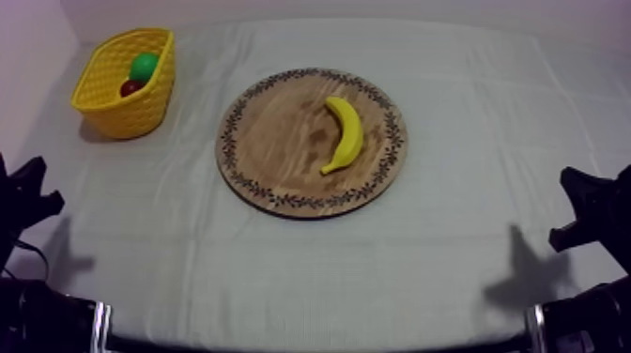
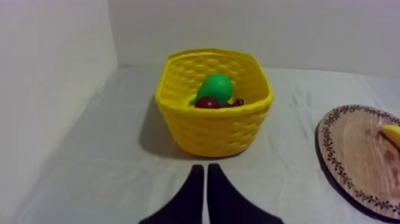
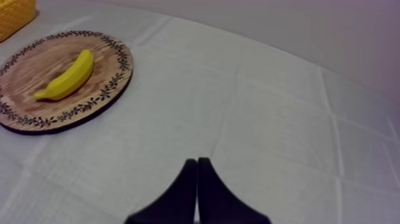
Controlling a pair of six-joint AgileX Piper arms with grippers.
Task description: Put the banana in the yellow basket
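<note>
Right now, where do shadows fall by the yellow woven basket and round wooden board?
Top view: yellow woven basket shades cloth at its near left, round wooden board along its near edge. Left wrist view: basket's shadow lies opposite the board.

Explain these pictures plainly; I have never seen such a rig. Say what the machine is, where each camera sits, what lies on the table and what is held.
This is a robot with two arms, one at each side of a cloth-covered table. The top view looks down from above; the black shapes at its lower corners are the left arm and right arm. The other two pictures come from cameras riding on the arms, so the black wedge in each is that arm's own gripper: the left gripper and the right gripper. Both are shut and hold nothing. On the table lies a wooden board with a banana on it. At the left arm's side stands a yellow basket holding a green fruit and a small red fruit.
</note>
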